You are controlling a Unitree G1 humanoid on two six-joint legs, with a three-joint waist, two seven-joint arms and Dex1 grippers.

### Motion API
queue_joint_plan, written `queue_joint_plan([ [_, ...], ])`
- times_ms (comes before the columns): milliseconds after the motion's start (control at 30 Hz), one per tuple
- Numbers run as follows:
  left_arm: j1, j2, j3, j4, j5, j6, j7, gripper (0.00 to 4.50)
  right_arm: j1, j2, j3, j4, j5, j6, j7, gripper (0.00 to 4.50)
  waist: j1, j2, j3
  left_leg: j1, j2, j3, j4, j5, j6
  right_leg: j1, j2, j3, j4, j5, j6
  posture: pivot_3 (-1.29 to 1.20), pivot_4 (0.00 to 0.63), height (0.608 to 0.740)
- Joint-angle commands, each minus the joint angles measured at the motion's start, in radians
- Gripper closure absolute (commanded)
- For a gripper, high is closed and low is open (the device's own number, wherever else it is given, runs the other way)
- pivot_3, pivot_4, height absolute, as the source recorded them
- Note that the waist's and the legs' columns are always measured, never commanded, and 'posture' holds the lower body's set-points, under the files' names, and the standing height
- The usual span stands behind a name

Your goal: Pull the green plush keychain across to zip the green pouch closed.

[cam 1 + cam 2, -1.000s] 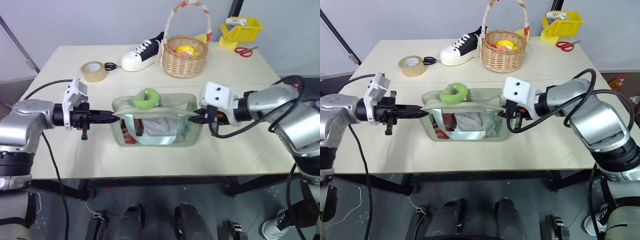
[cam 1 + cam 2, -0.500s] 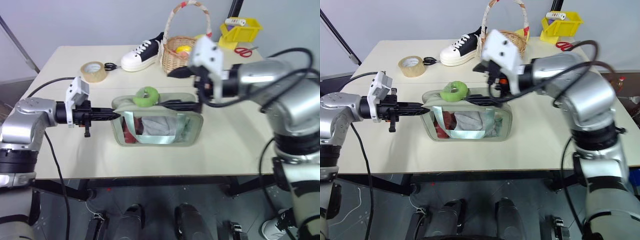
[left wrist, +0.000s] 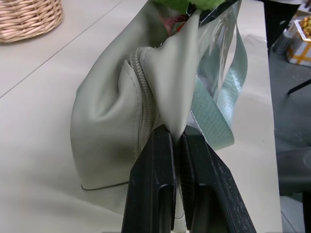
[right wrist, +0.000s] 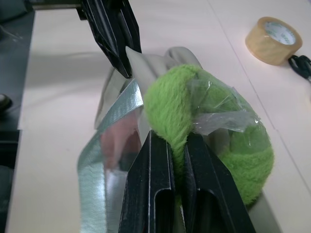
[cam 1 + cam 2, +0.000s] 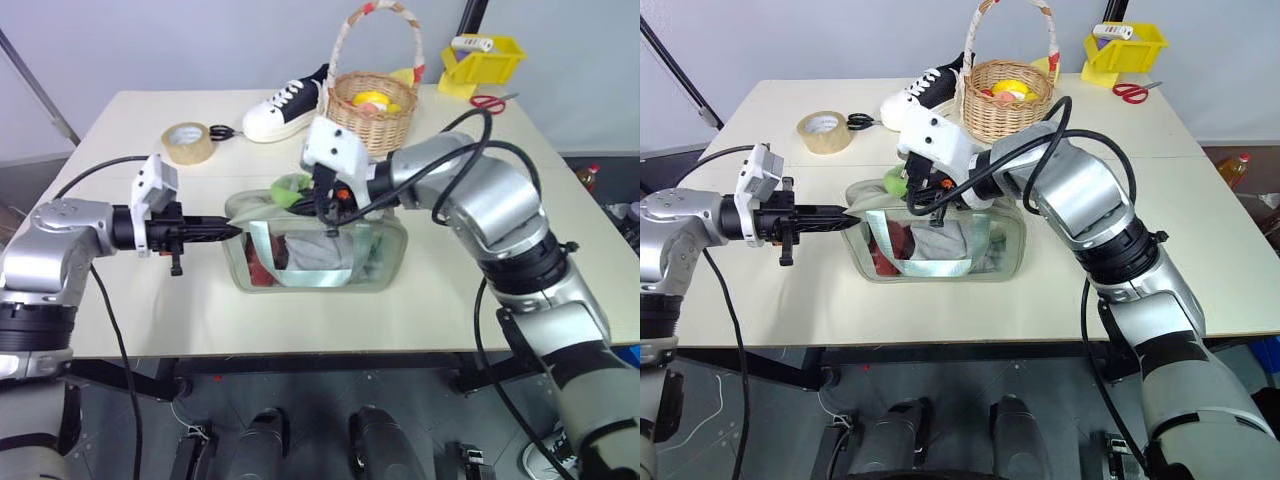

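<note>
table: green pouch sits mid-front
pouch: left end pinched tight in left gripper; zipper on top
keychain: green plush keychain on pouch top near left end; right gripper clamped on it

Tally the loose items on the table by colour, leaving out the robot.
Green: 2 (green pouch, green plush keychain)
Yellow: 1 (bin)
Tan: 2 (wicker basket, tape roll)
White and black: 1 (sneaker)
Red: 1 (scissors)
Black: 1 (scissors)
Total: 8
</note>
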Motion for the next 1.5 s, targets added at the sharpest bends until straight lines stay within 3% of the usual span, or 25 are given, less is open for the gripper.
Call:
queue_joint_plan([
  [33, 0.010, 0.015, 0.011, 0.000, 0.007, -0.005, 0.003, 4.50, -0.012, -0.061, -0.147, -0.054, 0.052, 0.042, 0.006, 4.48, 0.002, 0.000, 0.000, 0.000, 0.000, 0.000, 0.000, 0.000, 0.000, 0.000, 0.000, 0.000, 0.000, 0.000, 0.000, 0.00, 0.150, 0.695],
  [233, 0.006, 0.016, 0.000, 0.016, 0.009, -0.019, 0.003, 4.50, 0.037, -0.106, -0.234, -0.076, 0.151, 0.120, 0.001, 4.48, -0.002, 0.000, 0.000, 0.000, 0.000, 0.000, 0.000, 0.000, 0.000, 0.000, 0.000, 0.000, 0.000, 0.000, 0.000, 0.00, 0.150, 0.695],
  [433, -0.006, 0.019, -0.022, 0.032, 0.009, -0.035, 0.003, 4.50, 0.081, -0.089, -0.190, -0.114, 0.135, 0.077, -0.049, 4.48, -0.005, 0.000, 0.000, 0.000, 0.000, 0.000, -0.001, 0.000, 0.000, -0.001, 0.001, 0.000, 0.000, 0.000, 0.000, 0.00, 0.150, 0.695],
  [533, -0.010, 0.021, -0.023, 0.033, 0.006, -0.036, 0.004, 4.50, 0.106, -0.100, -0.157, -0.137, 0.125, 0.050, -0.049, 3.47, -0.002, 0.000, 0.000, 0.000, 0.000, 0.000, -0.001, 0.000, 0.000, 0.000, 0.000, 0.000, 0.000, 0.000, 0.000, 0.00, 0.150, 0.695],
  [733, 0.005, 0.027, -0.018, 0.010, -0.002, -0.027, 0.005, 4.50, 0.122, -0.101, -0.145, -0.161, 0.132, 0.056, -0.055, 0.44, -0.005, 0.000, 0.000, 0.000, 0.000, 0.000, -0.001, 0.000, 0.000, 0.000, 0.001, 0.000, 0.000, 0.000, 0.000, 0.00, 0.150, 0.695],
  [967, 0.006, 0.032, -0.020, 0.003, 0.000, -0.024, 0.005, 4.50, 0.122, -0.084, -0.182, -0.153, 0.167, 0.109, -0.074, 0.44, -0.005, 0.000, 0.000, 0.000, 0.000, 0.000, -0.001, 0.000, 0.000, 0.000, 0.001, 0.000, 0.000, 0.000, 0.000, 0.00, 0.150, 0.695],
  [1067, 0.004, 0.029, -0.024, 0.003, 0.002, -0.023, 0.006, 4.50, 0.123, -0.076, -0.198, -0.152, 0.184, 0.130, -0.085, 1.34, -0.005, 0.000, 0.000, 0.000, 0.001, 0.000, -0.001, 0.000, 0.000, 0.000, 0.001, 0.000, 0.000, 0.000, 0.000, 0.00, 0.150, 0.695],
  [1267, 0.004, 0.026, -0.031, 0.002, 0.006, -0.021, 0.005, 4.50, 0.124, -0.047, -0.246, -0.153, 0.229, 0.175, -0.122, 4.33, -0.004, 0.000, 0.000, 0.000, 0.001, 0.000, -0.001, 0.000, 0.000, 0.000, 0.001, 0.000, 0.000, 0.000, 0.000, 0.00, 0.150, 0.695],
  [1500, 0.009, 0.028, -0.034, -0.004, 0.007, -0.015, 0.003, 4.50, 0.141, -0.054, -0.339, -0.149, 0.299, 0.232, -0.151, 4.43, 0.000, 0.000, 0.000, 0.000, 0.001, 0.000, -0.001, 0.000, 0.000, 0.000, 0.000, 0.000, 0.000, 0.000, 0.000, 0.00, 0.150, 0.695],
])
